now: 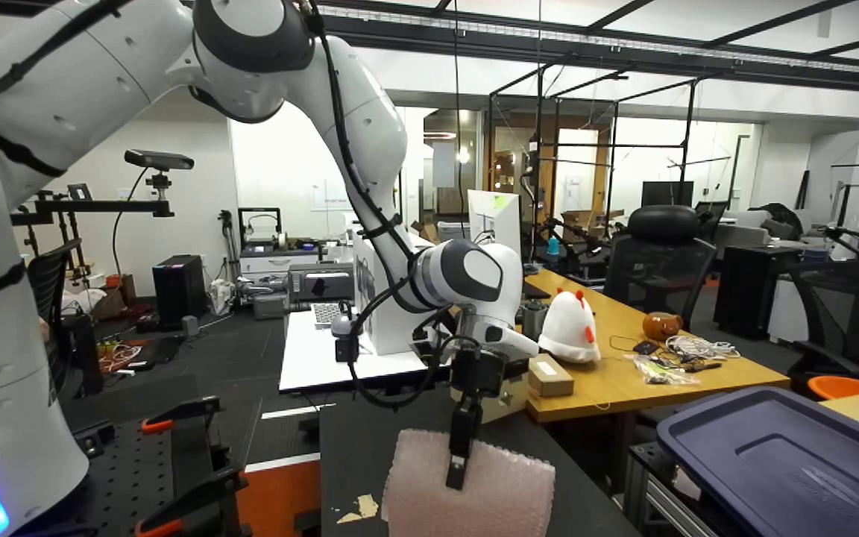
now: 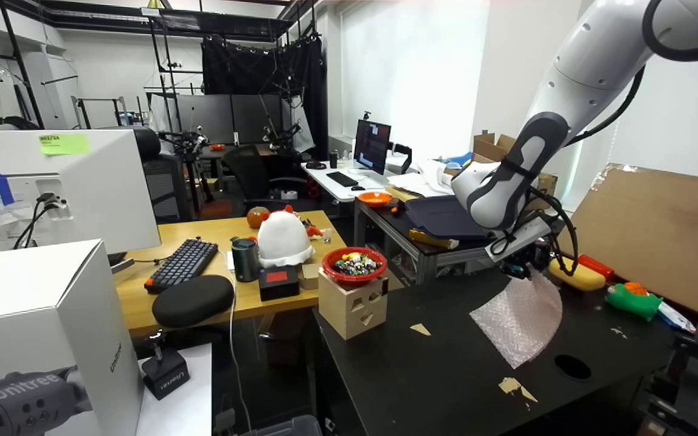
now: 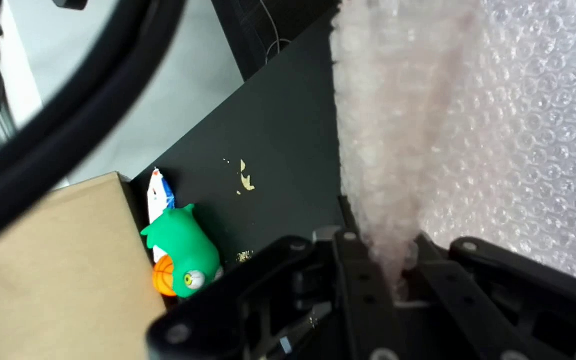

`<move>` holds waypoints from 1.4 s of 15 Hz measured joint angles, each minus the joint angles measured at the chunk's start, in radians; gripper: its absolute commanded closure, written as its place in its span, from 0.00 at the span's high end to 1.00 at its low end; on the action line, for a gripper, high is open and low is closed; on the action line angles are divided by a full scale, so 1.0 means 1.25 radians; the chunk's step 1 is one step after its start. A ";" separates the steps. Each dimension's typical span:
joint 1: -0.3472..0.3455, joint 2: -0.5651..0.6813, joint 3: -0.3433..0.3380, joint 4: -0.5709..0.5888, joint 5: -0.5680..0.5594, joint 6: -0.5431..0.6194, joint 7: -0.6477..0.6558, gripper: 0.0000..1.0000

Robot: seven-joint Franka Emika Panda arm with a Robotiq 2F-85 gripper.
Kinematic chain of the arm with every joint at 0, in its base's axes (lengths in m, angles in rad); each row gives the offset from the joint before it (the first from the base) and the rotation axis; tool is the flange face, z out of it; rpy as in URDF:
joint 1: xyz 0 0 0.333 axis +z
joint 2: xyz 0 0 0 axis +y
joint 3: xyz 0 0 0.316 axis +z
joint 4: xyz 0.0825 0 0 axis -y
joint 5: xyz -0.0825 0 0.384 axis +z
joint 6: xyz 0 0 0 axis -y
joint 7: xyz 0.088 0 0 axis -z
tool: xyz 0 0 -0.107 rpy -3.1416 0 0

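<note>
A pinkish, translucent sheet of bubble wrap [image 1: 474, 503] is pinched in my gripper [image 1: 459, 476] above the black table [image 2: 446, 375]. In the wrist view the wrap [image 3: 533, 125] bunches together between the fingers [image 3: 368, 285] and spreads out to the right; its folds hide the tips in part. An exterior view shows the sheet [image 2: 525, 321] draping down from the gripper [image 2: 528, 274], its lower corner toward the table. Whether that corner touches the tabletop I cannot tell.
A green toy [image 2: 634, 301] and a yellow item [image 2: 578, 277] lie by a cardboard panel [image 2: 658, 236]. A wooden shape box [image 2: 349, 315] carries a red bowl [image 2: 331, 266] of small items. Torn tape bits [image 2: 515, 387] and a round hole [image 2: 572, 367] mark the tabletop.
</note>
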 measured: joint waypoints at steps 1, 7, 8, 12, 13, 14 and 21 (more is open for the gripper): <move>0.008 0.000 0.003 0.004 -0.015 -0.014 0.004 0.02; 0.040 0.017 0.034 0.059 -0.086 -0.104 0.006 0.02; 0.042 0.024 0.041 0.072 -0.093 -0.115 0.006 0.02; 0.048 0.059 0.067 0.123 -0.110 -0.143 0.006 0.02; 0.049 0.068 0.072 0.135 -0.110 -0.144 0.006 0.02; 0.049 0.077 0.078 0.147 -0.110 -0.144 0.006 0.02; 0.034 0.129 0.119 0.223 -0.095 -0.141 -0.004 0.02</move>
